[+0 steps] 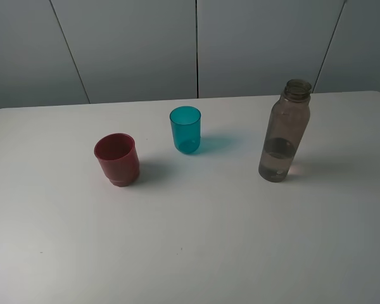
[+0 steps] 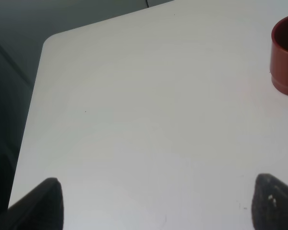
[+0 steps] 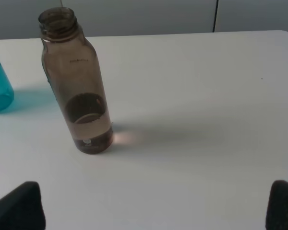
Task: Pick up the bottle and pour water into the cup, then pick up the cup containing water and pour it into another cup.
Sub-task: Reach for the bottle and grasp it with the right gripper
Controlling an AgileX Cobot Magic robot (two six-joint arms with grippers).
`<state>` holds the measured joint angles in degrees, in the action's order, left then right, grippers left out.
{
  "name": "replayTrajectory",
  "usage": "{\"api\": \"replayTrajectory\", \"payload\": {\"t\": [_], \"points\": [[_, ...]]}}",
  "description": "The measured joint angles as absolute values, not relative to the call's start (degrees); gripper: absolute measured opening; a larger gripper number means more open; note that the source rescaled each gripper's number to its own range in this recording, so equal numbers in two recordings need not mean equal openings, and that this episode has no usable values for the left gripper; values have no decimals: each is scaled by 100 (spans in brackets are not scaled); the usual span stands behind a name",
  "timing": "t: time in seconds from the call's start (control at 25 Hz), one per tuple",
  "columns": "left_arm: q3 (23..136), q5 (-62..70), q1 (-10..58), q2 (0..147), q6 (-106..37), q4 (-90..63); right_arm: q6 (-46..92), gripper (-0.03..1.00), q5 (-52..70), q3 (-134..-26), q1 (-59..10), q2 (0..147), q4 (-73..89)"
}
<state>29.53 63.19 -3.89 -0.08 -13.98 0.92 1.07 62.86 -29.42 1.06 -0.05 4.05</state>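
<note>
Smoky plastic bottle (image 1: 285, 133) stands uncapped toward the table's (image 1: 190, 253) far right corner; with right gripper (image 3: 151, 208) and left gripper (image 2: 162, 203) both spread empty, an off-centre grasp could topple and spill it.

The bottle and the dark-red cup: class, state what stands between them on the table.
The teal cup stands between the dark-red cup and the bottle, a little farther back and touching neither. The exterior high view shows it.

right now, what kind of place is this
Likely a lab test bench, not a kitchen: bare white table, plain grey wall panels behind it, and just a bottle, teal cup and red cup set out.
</note>
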Motion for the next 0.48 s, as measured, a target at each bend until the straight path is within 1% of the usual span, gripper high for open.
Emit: {"api": "replayTrajectory", "payload": {"t": [0.48], "points": [[2953,6319,-389,-8,-1398,92,107,100,6286,-2942,106,-5,405]]}}
